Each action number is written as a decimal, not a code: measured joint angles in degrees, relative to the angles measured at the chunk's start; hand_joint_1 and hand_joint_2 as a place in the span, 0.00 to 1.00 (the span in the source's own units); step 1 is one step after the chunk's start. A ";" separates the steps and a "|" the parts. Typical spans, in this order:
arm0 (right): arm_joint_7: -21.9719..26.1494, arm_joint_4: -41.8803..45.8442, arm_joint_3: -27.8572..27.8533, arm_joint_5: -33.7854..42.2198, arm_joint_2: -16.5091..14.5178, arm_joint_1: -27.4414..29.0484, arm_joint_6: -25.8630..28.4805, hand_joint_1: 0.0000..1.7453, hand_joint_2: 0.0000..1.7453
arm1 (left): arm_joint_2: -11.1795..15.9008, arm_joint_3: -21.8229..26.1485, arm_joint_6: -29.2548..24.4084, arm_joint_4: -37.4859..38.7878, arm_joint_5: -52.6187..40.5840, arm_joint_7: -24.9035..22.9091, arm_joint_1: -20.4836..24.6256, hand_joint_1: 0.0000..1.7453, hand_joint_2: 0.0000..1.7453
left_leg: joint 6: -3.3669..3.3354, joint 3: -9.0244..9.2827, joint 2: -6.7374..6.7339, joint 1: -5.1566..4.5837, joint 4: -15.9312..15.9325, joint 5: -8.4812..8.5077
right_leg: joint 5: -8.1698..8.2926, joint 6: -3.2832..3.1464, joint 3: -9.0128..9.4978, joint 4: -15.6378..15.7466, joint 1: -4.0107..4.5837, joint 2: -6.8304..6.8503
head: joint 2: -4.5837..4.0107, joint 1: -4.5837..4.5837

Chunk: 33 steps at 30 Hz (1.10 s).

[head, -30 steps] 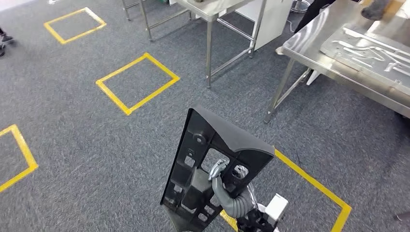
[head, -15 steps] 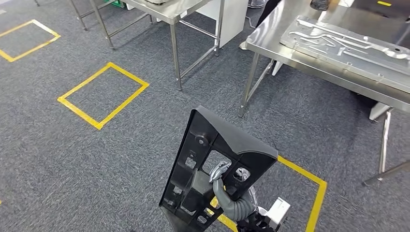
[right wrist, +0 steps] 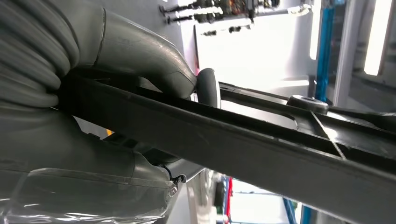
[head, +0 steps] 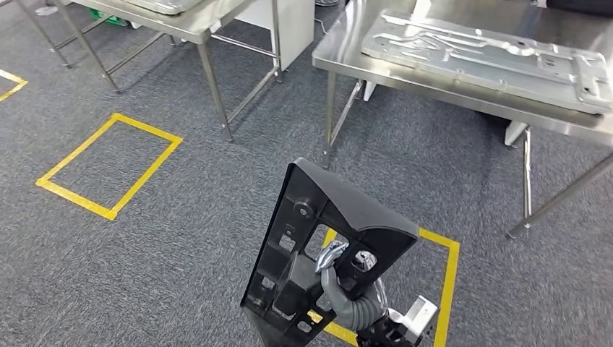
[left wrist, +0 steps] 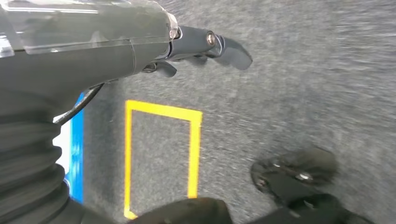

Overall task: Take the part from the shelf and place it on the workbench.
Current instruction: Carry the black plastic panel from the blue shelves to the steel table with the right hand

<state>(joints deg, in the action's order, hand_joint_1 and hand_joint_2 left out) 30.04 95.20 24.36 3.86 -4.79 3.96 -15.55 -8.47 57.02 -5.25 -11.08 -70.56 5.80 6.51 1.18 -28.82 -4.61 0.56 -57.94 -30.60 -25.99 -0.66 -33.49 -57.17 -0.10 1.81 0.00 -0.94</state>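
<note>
Pick is done, place is not. Right hand (head: 345, 289) grips the part (head: 329, 249) — a black ribbed plastic panel — with fingers hooked through one of its cutouts; the right wrist view shows the thumb (right wrist: 154, 58) clamped over the panel's edge, so the grip looks firm. The part is carried upright and a bit tilted in front of the body, over grey carpet and above a yellow floor box (head: 441, 289), touching nothing but the hand. Left hand (left wrist: 196, 44) hangs over the floor holding nothing, fingers loosely apart. The workbench (head: 434, 83) lies ahead and to the right, well apart from the part; a grey metal plate (head: 484, 54) already covers most of the top that can be seen, with bare steel along the near edge, behind the plate and to its left. A second steel table (head: 181, 22) stands off to the left. My read: shelf pickup complete, transport in progress, roughly halfway. Left to do — close on the bench, raise the part over the edge, set it down on free surface or on the plate, let go. Can't tell how much free space the bench offers past the frame.
</note>
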 joint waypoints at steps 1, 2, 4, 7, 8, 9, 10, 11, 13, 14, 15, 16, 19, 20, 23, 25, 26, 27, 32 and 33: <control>0.01 -0.01 0.03 0.01 -0.01 -0.11 -0.12 0.78 1.00 | -0.01 0.00 0.03 -0.01 -0.01 0.21 0.19 0.00 1.00 | 0.22 -0.98 1.40 0.11 -2.39 -1.47 | 0.14 -0.32 0.19 0.25 -0.21 -0.62 | 0.00 0.00; 0.01 -0.04 0.05 0.02 -0.01 -0.21 -0.21 0.78 1.00 | -0.01 0.01 0.07 -0.01 0.00 0.41 0.34 0.00 1.00 | 0.36 -2.59 2.80 0.19 -5.97 -3.32 | 0.18 -0.51 0.24 0.32 -0.22 -1.24 | 0.00 0.00; 0.01 -0.21 0.10 0.03 -0.01 -0.29 -0.32 0.78 1.00 | -0.05 0.01 0.14 -0.01 -0.02 0.63 0.68 0.00 1.00 | 0.59 -6.34 3.74 0.23 -13.58 -6.21 | 0.16 -0.69 0.27 0.26 -0.16 -2.68 | 0.00 0.00; -0.02 -0.46 0.10 0.06 0.02 -0.22 -0.30 0.78 1.00 | -0.12 -0.01 0.18 -0.01 -0.21 0.51 0.96 0.00 1.00 | 0.56 -6.45 4.28 0.29 -12.23 -2.74 | 0.07 -0.58 0.55 0.07 -0.14 -5.37 | 0.00 0.00; -0.02 -0.48 0.10 0.09 0.03 -0.19 -0.26 0.78 1.00 | -0.12 -0.02 0.19 -0.01 -0.28 0.29 0.87 0.00 1.00 | 0.43 -4.99 5.25 0.40 -8.28 -0.27 | -0.01 -0.45 0.61 -0.04 -0.18 -6.28 | 0.00 0.00; -0.01 -0.49 0.10 0.12 0.04 -0.18 -0.22 0.78 1.00 | -0.13 -0.01 0.20 -0.01 -0.34 0.07 0.75 0.00 1.00 | 0.28 -3.65 6.89 0.55 -4.63 1.47 | -0.09 -0.23 0.51 -0.28 -0.12 -7.10 | 0.00 0.00; 0.02 -0.50 0.10 0.15 0.06 -0.14 -0.18 0.78 1.00 | -0.15 -0.02 0.20 -0.01 -0.44 -0.23 0.66 0.00 1.00 | 0.08 -2.62 8.36 0.71 -1.86 2.44 | -0.08 0.07 0.23 -0.50 -0.13 -7.85 | 0.00 0.00; 0.06 -0.50 0.09 0.19 0.10 -0.04 -0.13 0.78 1.00 | -0.19 -0.02 0.20 -0.01 -0.52 -0.54 0.60 0.00 1.00 | -0.16 -2.16 9.42 0.73 -0.44 2.62 | 0.00 0.46 -0.15 -0.64 -0.20 -8.52 | 0.00 0.00; 0.23 -0.51 0.06 0.37 0.22 0.30 -0.06 0.78 1.00 | -0.30 -0.06 0.15 -0.01 -0.70 -1.13 0.55 0.00 1.00 | -0.80 -1.98 9.12 0.73 0.18 2.41 | 0.36 1.31 -0.76 -0.60 -0.37 -9.87 | 0.00 -0.01; 0.33 -0.50 0.03 0.46 0.31 0.51 -0.03 0.78 1.00 | -0.35 -0.09 0.09 -0.01 -0.76 -1.41 0.50 0.00 1.00 | -1.15 -1.90 8.41 0.75 0.41 2.55 | 0.33 1.65 -0.90 -0.69 -0.35 -9.76 | 0.00 -0.01; 0.43 -0.48 0.01 0.55 0.40 0.61 -0.02 0.78 1.00 | -0.39 -0.13 0.02 -0.01 -0.83 -1.61 0.42 0.00 1.00 | -1.58 -1.77 7.66 0.87 0.68 2.70 | -0.20 1.95 -1.32 -1.51 -0.24 -8.65 | 0.00 0.00; 0.52 -0.46 -0.02 0.62 0.48 0.64 -0.02 0.78 1.00 | -0.42 -0.16 -0.05 -0.01 -0.89 -1.80 0.27 0.00 1.00 | -1.97 -1.64 6.82 0.95 0.93 2.81 | -1.31 2.23 -2.24 -3.40 -0.15 -6.98 | 0.00 0.01; 0.69 -0.50 -0.07 0.79 0.66 0.67 -0.02 0.78 1.00 | -0.36 -0.21 -0.14 -0.01 -0.96 -2.04 -0.48 0.00 1.00 | -2.57 -1.57 4.17 0.58 1.03 2.69 | -6.16 2.93 -7.56 -14.15 -0.48 -2.69 | 0.00 0.01; 0.72 -0.55 -0.09 0.83 0.72 0.73 -0.02 0.78 1.00 | -0.32 -0.21 -0.16 -0.01 -0.97 -2.07 -0.63 0.00 1.00 | -2.57 -1.56 3.33 0.52 1.01 2.60 | -6.78 3.09 -8.80 -16.63 -0.61 -2.32 | 0.00 0.01; 0.78 -0.68 -0.16 0.89 0.93 0.79 -0.02 0.78 1.00 | -0.27 -0.28 -0.19 -0.01 -1.05 -2.03 -0.53 0.00 1.00 | -2.33 -1.20 1.27 0.45 0.96 2.26 | -2.95 2.98 -5.83 -11.38 -0.64 -0.93 | 0.00 0.02; 0.93 -0.69 -0.18 0.92 0.99 0.69 -0.03 0.78 1.00 | -0.29 -0.35 -0.18 -0.01 -1.20 -1.89 -0.32 0.00 1.00 | -1.87 -0.70 0.26 0.17 0.91 1.85 | -0.39 2.23 -1.52 -3.50 -0.08 2.07 | 0.00 0.02; 1.06 -0.67 -0.19 0.95 1.01 0.64 -0.04 0.78 1.00 | -0.30 -0.38 -0.16 -0.01 -1.28 -1.81 -0.22 0.00 1.00 | -1.60 -0.49 -0.25 0.01 0.89 1.67 | 0.01 1.84 -0.38 -1.32 0.25 3.05 | 0.00 0.01; 1.17 -0.66 -0.21 0.98 1.04 0.63 -0.05 0.78 1.00 | -0.31 -0.40 -0.15 -0.01 -1.33 -1.74 -0.12 0.00 1.00 | -1.32 -0.33 -0.85 -0.12 0.91 1.51 | -0.09 1.51 -0.05 -0.46 0.53 3.31 | 0.00 0.01; 1.41 -0.47 -0.36 1.05 1.10 1.01 -0.06 0.78 1.00 | -0.37 -0.68 -0.04 -0.01 -1.43 -1.36 0.71 0.00 1.00 | -0.10 -1.83 1.61 0.15 -3.91 -2.07 | 0.51 0.01 0.28 0.52 -0.20 -0.25 | 0.00 -0.01; 1.43 -0.45 -0.40 1.06 1.11 1.05 -0.05 0.78 1.00 | -0.41 -0.73 -0.01 -0.01 -1.41 -1.27 0.84 0.00 1.00 | 0.01 -3.59 2.86 0.19 -7.73 -4.00 | 0.52 -0.18 0.31 0.54 -0.21 -0.93 | 0.00 -0.01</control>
<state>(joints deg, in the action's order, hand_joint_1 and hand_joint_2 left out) 31.47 94.75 23.96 4.92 -3.68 5.01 -15.59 -8.88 56.29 -5.26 -11.08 -71.97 4.54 7.35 1.19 -32.41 -1.75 0.75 -65.67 -34.59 -25.48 -0.85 -33.17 -56.62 -0.30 0.88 0.00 -0.95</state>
